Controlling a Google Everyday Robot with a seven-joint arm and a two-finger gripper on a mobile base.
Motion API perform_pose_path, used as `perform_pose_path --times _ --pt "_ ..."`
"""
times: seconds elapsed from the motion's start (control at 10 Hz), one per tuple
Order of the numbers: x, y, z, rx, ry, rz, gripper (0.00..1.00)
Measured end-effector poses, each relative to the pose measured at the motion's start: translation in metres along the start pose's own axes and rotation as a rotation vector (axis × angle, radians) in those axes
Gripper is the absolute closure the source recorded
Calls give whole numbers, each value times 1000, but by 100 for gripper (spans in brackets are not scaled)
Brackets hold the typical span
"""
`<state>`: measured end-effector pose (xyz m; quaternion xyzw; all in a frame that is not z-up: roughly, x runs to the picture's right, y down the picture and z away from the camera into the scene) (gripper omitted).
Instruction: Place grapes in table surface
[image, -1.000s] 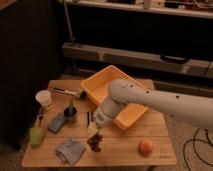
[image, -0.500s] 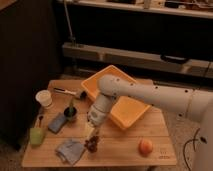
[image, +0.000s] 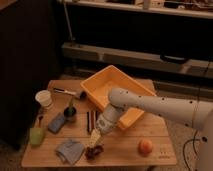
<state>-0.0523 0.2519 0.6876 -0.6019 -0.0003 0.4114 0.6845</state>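
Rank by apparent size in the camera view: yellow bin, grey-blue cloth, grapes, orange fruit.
1. Yellow bin
2. Grey-blue cloth
3. Grapes and orange fruit: look alike, unranked.
The gripper is directly over the grapes, partly hiding them.

A lumpy, dark purplish-brown bunch of grapes (image: 93, 151) rests on the light tan plank table surface (image: 120, 150) near its front edge, directly beneath the gripper (image: 94, 140), just beside a grey-blue cloth (image: 69, 150).

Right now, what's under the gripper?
The grapes sit on the table, directly under the gripper. Their top is covered by it; it isn't touching them.
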Motion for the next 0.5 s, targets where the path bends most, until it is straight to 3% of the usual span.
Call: perform_pose_path --times 0.5 --pt "4 -5 -7 -5 -38 43 28"
